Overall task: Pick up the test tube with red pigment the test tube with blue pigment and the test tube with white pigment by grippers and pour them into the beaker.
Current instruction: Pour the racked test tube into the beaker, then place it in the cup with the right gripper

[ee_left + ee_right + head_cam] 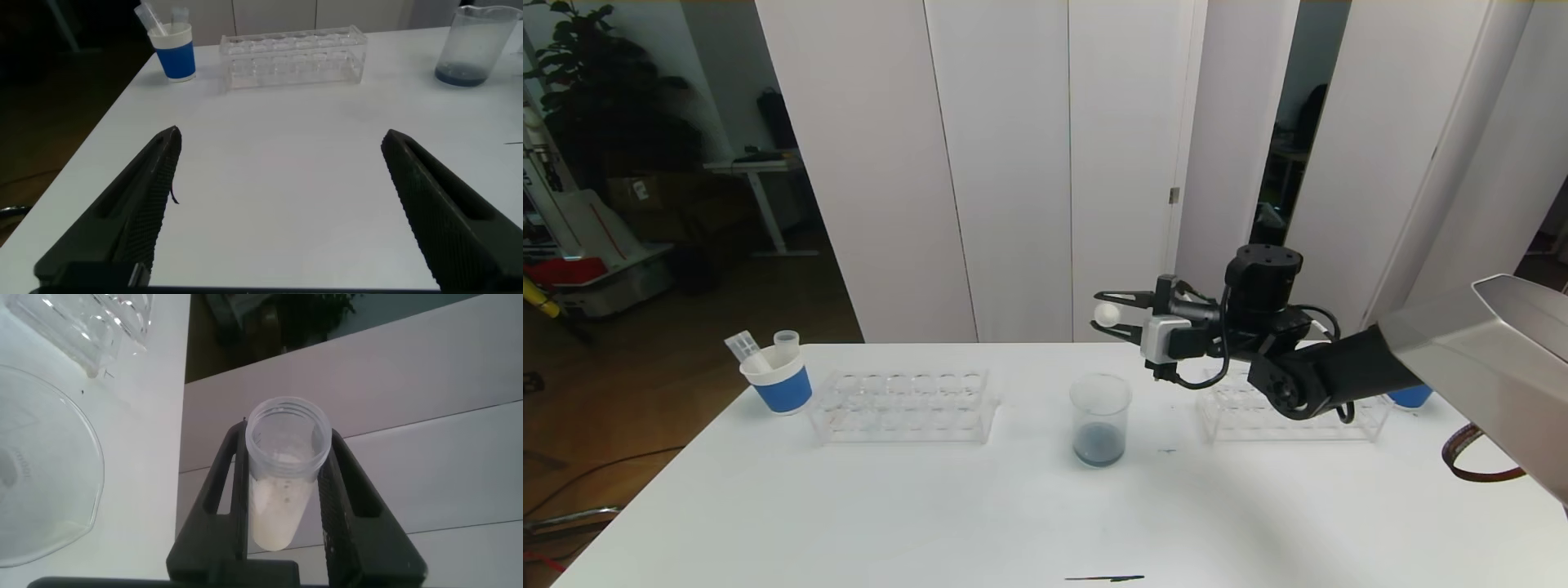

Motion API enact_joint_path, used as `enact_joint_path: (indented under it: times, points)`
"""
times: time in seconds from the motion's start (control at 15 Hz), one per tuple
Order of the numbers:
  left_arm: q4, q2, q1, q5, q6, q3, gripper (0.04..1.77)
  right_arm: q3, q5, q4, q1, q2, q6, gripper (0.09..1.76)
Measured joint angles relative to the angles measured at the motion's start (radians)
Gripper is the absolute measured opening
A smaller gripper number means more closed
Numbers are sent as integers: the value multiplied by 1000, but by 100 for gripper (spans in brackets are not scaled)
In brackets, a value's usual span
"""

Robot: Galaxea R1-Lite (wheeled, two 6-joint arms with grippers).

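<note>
My right gripper is shut on the test tube with white pigment, held in the air above the beaker. In the right wrist view this tube lies between the fingers, open mouth outward, with whitish pigment in its rounded bottom. The clear beaker holds a little dark bluish liquid. My left gripper hangs open over bare table, nothing between its fingers, far from the beaker. The test tubes with red and blue pigment are out of view.
A clear empty rack stands left of the beaker, beside a white blue-banded cup holding empty tubes. A second rack and another blue cup sit behind my right arm. Small dark streaks mark the white table.
</note>
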Motion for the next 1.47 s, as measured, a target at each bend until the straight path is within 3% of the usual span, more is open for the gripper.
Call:
enact_joint_path:
  times: [0.4,1.47]
  points:
    - [0,0,0,0,0,0,175,-13,21,-35,-30,26,-120,57]
    - [0,0,0,0,0,0,175,-138,19,-24,-21,108,-269,58]
